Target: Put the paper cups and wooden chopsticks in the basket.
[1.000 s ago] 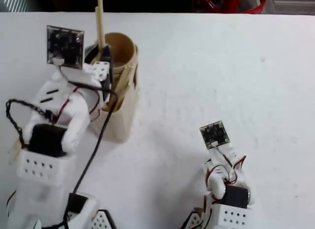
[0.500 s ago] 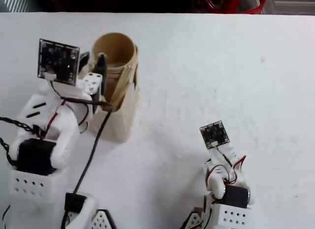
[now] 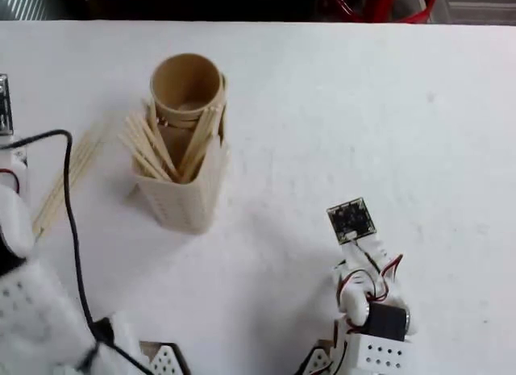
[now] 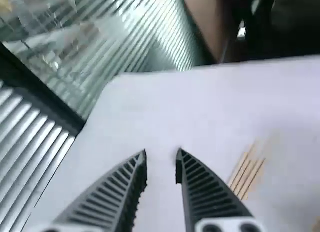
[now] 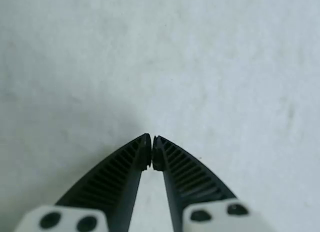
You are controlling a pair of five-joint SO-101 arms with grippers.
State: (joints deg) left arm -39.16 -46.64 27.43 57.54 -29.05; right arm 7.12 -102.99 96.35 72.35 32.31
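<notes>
At about nine o'clock from the basket point(image 3: 187, 199), a small bundle of loose wooden chopsticks point(image 3: 68, 178) lies flat on the counter point(image 3: 339, 109), well apart from it. The basket itself holds a paper cup point(image 3: 185, 83) at its twelve o'clock end and a sheaf of stowed chopsticks point(image 3: 157, 145) leaning against it.

The left end effector point(image 4: 161, 167) hangs near the loose bundle, its fingers slightly apart with nothing between them. The right end effector point(image 5: 151, 153), at roughly five o'clock from the basket, has its tips pressed together and is empty.

The sticks look light, stiff, thin and smooth, so they will probably roll or fan out if nudged. A pinch across the bundle near mid-length seems safest, since a grip at one end would likely let them pivot and slip.
</notes>
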